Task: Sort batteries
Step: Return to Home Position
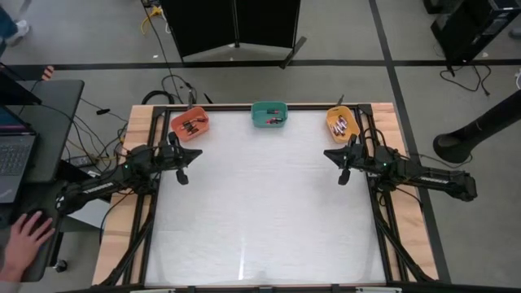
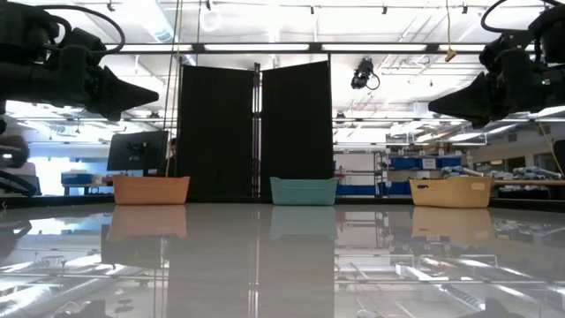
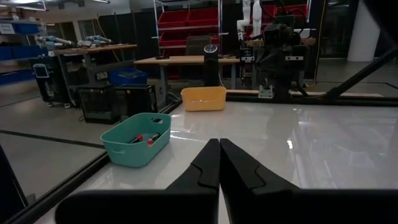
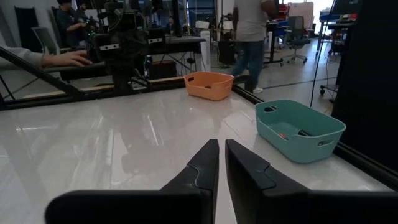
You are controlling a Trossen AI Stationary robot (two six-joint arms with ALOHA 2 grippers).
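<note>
Seen from above, the batteries (image 1: 192, 126) lie in the orange bin (image 1: 174, 124), the teal bin (image 1: 254, 114) and the yellow bin (image 1: 330, 122) at the far edge of the table (image 1: 260, 220). None shows on its white top, so the sorting looks complete. Two are in the teal bin and several in each of the others. The left gripper (image 1: 182, 177) and right gripper (image 1: 344, 177) hover near the table's sides.

From table height, the bin walls hide all contents.

The left wrist view shows its fingers (image 3: 205, 168) pressed together, empty.

The right wrist view shows its fingers (image 4: 199, 165) all but touching, holding nothing. The orange bin's contents are hidden.
</note>
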